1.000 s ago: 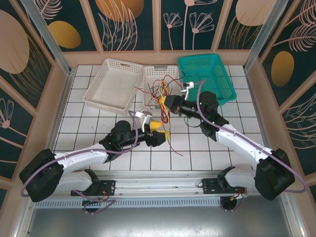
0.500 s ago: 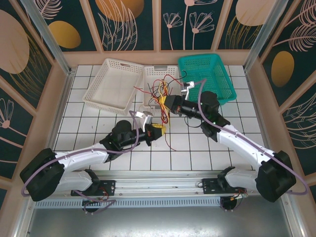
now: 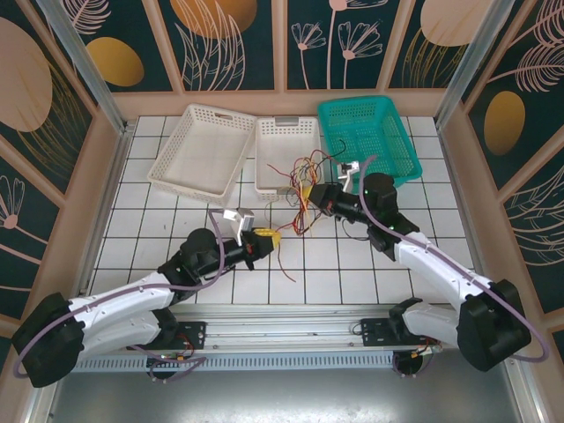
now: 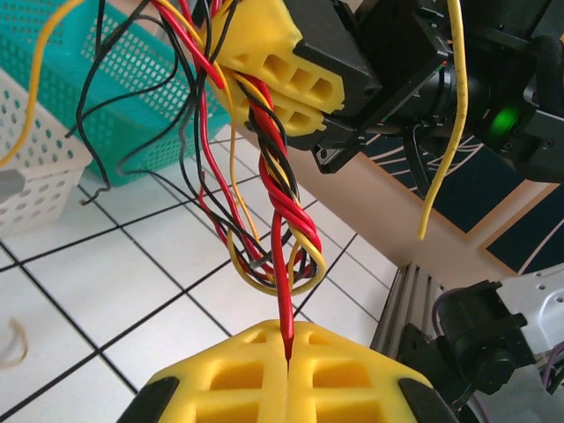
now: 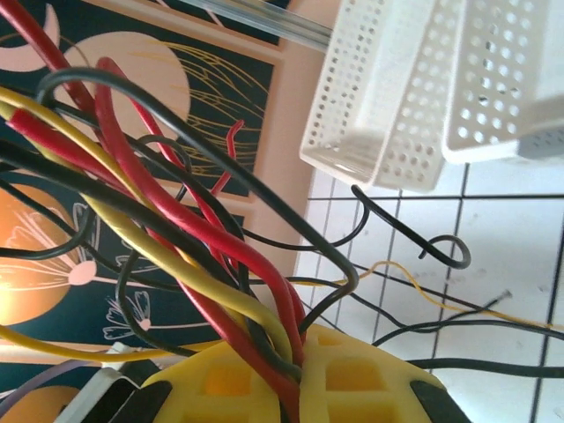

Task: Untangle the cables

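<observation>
The cables [image 3: 302, 181] hang as one red, black and yellow bunch just in front of the small white basket [image 3: 286, 150], lifted off the surface [image 3: 176, 220], with loose ends curling toward that basket's near rim. The right fingers [image 3: 308, 194], just in front of the basket and slightly to its right, are closed on the bunch. From the right wrist, the right fingers [image 5: 308, 374] pinch several red, yellow and black strands [image 5: 203, 256] that fan upward. The left fingers [image 3: 267, 236], farther in front of the basket and to its left, are closed on a single red wire. From the left wrist, that red wire [image 4: 280, 264] rises taut from the seam of the left fingers [image 4: 304, 352] into a twisted braid [image 4: 275, 167] held under the right fingers [image 4: 282, 75]. A teal basket [image 3: 370, 132] sits just right of the small basket, and a larger white basket [image 3: 198, 150] just left.
</observation>
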`<state>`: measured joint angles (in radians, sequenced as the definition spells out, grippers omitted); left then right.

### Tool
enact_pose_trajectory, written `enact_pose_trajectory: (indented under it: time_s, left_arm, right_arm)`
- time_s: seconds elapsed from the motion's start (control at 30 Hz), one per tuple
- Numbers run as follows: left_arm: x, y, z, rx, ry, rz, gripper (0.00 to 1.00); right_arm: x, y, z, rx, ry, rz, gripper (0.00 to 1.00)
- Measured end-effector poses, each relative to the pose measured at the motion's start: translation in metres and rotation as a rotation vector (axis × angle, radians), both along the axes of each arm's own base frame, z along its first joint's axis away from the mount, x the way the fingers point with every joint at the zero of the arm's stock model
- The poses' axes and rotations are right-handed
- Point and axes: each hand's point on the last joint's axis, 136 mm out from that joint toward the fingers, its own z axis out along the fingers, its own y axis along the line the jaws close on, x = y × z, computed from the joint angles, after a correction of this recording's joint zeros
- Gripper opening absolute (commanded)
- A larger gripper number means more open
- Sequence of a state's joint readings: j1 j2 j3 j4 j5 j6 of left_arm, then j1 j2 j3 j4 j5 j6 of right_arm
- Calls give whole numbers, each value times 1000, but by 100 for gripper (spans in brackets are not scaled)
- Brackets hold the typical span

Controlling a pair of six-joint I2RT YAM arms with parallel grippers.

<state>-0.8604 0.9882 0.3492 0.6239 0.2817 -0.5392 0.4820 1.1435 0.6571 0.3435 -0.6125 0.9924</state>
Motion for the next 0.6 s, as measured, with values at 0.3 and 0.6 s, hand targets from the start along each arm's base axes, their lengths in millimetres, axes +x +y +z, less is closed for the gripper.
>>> enact_pose_trajectory:
  time_s: [0.3, 0.6]
  left_arm:
    - [6, 1, -27, 67, 74, 33, 0]
    - [13, -4, -48, 119, 132, 53, 0]
  right_arm:
    - [0, -1, -47, -77, 71, 9, 2]
    - [-5, -6, -78, -133, 104, 20, 35]
